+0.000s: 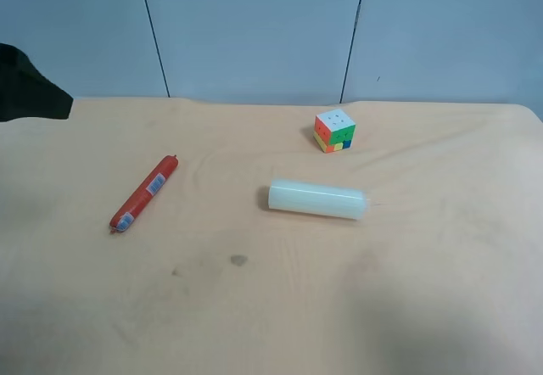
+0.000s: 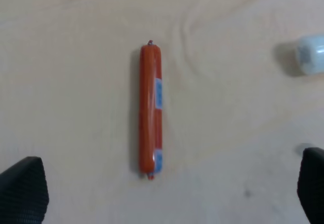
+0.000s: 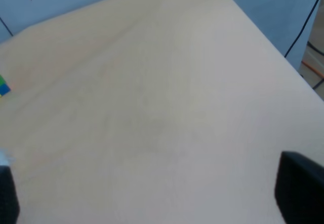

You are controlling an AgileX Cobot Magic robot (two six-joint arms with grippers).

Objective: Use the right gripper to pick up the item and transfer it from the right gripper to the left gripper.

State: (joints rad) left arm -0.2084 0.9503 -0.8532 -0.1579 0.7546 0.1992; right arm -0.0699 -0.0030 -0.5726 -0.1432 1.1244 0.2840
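The item (image 1: 144, 193), a slim red-orange stick with blue-white lettering, lies flat on the tan table (image 1: 271, 307) toward the exterior high view's left. In the left wrist view the item (image 2: 151, 110) lies lengthwise on the cloth ahead of my left gripper (image 2: 167, 187). That gripper is open, and its black fingertips (image 2: 23, 189) show only at the frame's corners, well apart from the item. My right gripper (image 3: 154, 192) is also open over bare table with nothing between its fingertips (image 3: 301, 188). The item is out of the right wrist view.
A pale whitish cylinder (image 1: 316, 198) lies near the table's middle, and its end (image 2: 311, 54) shows in the left wrist view. A multicoloured puzzle cube (image 1: 334, 130) stands behind it. A black arm part (image 1: 25, 82) sits at the exterior view's left edge. A blue wall backs the table.
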